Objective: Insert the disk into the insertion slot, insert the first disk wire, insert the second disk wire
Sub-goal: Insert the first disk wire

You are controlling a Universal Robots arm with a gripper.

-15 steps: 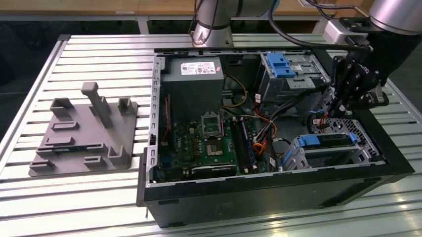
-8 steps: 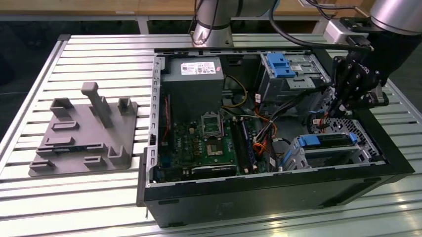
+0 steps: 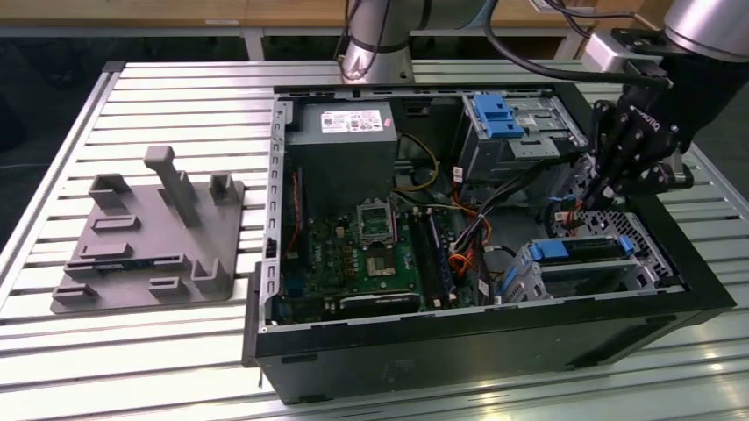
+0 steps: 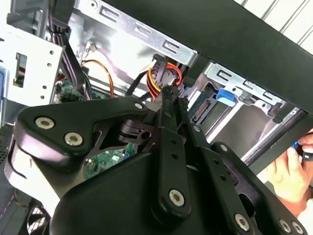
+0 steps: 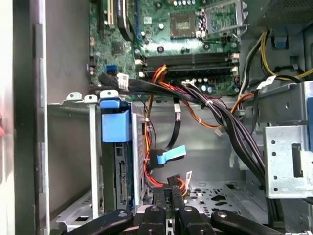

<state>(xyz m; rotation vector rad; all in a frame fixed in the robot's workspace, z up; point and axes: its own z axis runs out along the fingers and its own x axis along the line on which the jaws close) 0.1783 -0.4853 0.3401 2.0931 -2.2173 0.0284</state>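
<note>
The disk [image 3: 581, 250], silver with a blue carrier, lies inside the insertion slot [image 3: 650, 263], a small perforated metal cage at the exterior view's right of the open computer case. My gripper [image 3: 599, 200] hangs just above and behind that cage. In both wrist views its fingers are pressed together on the plug of a disk wire [image 4: 164, 76] with red, yellow and black leads. That plug [image 5: 171, 185] sits a short way from the disk's rear edge [image 5: 120, 171]. A second wire with a blue plug [image 5: 165, 157] dangles free beside the disk.
A taller bay with a blue latch [image 3: 497, 114] stands behind the cage. A thick black cable bundle [image 5: 220, 112] crosses over the motherboard [image 3: 363, 246]. A grey fixture plate [image 3: 153, 237] lies on the table left of the case. A person's hand [image 4: 291, 174] is outside the case wall.
</note>
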